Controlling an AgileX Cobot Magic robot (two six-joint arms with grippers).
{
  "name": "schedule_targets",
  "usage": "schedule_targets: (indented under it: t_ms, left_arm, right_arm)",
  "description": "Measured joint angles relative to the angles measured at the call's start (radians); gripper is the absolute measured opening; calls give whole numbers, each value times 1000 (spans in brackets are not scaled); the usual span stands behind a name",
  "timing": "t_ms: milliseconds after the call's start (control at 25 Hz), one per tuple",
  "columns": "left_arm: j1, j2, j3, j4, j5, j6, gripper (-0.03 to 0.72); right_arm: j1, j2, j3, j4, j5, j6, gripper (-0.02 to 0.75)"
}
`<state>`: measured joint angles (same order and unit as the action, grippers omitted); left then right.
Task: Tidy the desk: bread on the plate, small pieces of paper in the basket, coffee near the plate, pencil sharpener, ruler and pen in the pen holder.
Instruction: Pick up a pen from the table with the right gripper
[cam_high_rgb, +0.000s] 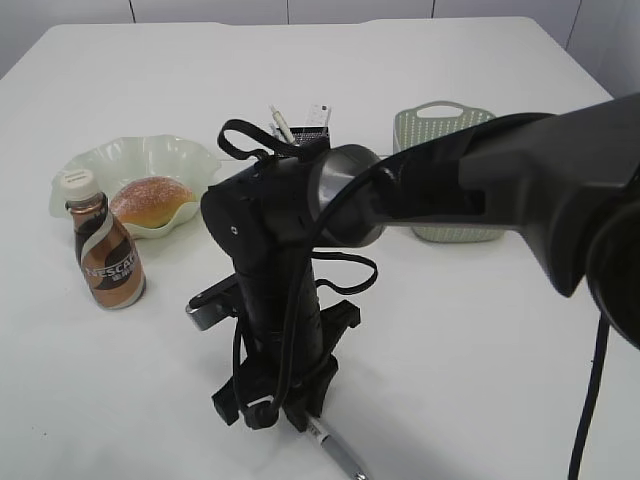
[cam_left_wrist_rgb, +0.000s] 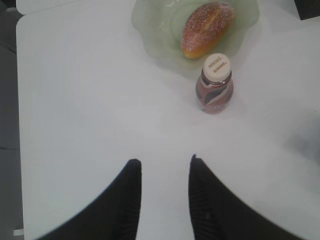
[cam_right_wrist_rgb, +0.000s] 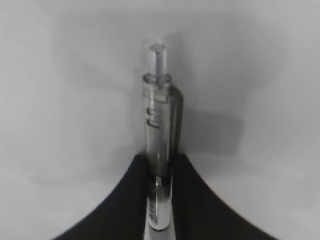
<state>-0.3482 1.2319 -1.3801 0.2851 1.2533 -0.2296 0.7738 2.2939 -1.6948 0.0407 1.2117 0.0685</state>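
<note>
My right gripper (cam_right_wrist_rgb: 160, 159) is shut on a clear-barrelled pen (cam_right_wrist_rgb: 159, 115) that lies on the white desk (cam_right_wrist_rgb: 60, 100). In the exterior view this gripper (cam_high_rgb: 280, 412) points down near the front edge, and the pen's end (cam_high_rgb: 338, 452) sticks out beside it. The bread (cam_high_rgb: 150, 199) lies on the pale green plate (cam_high_rgb: 100, 160) at the left, with the coffee (cam_high_rgb: 108, 258) standing upright just in front. The left wrist view shows the bread (cam_left_wrist_rgb: 207, 27), plate (cam_left_wrist_rgb: 155, 30) and coffee (cam_left_wrist_rgb: 215, 85) ahead of my open, empty left gripper (cam_left_wrist_rgb: 164, 161). The pencil sharpener and pieces of paper are hidden.
The black pen holder (cam_high_rgb: 312, 134) stands behind my right arm, mostly hidden, with thin pale items poking out of its top. The perforated basket (cam_high_rgb: 445, 125) stands at the back right, its front hidden by the arm. That arm (cam_high_rgb: 420, 190) crosses the middle of the desk.
</note>
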Motion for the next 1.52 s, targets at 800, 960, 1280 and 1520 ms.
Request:
schedule_targets:
  t_ms: [800, 960, 1280, 1520]
  left_arm:
    - [0, 0, 0, 0, 0, 0, 239]
    - [0, 0, 0, 0, 0, 0, 239]
    - [0, 0, 0, 0, 0, 0, 239]
    - [0, 0, 0, 0, 0, 0, 239]
  right_arm:
    - [0, -43, 15, 0, -12, 2, 76]
    - [0, -105, 109, -7, -111, 2, 76]
    - [0, -333, 392, -55, -506, 2, 76]
    - [0, -459, 582, -70, -742, 2, 76]
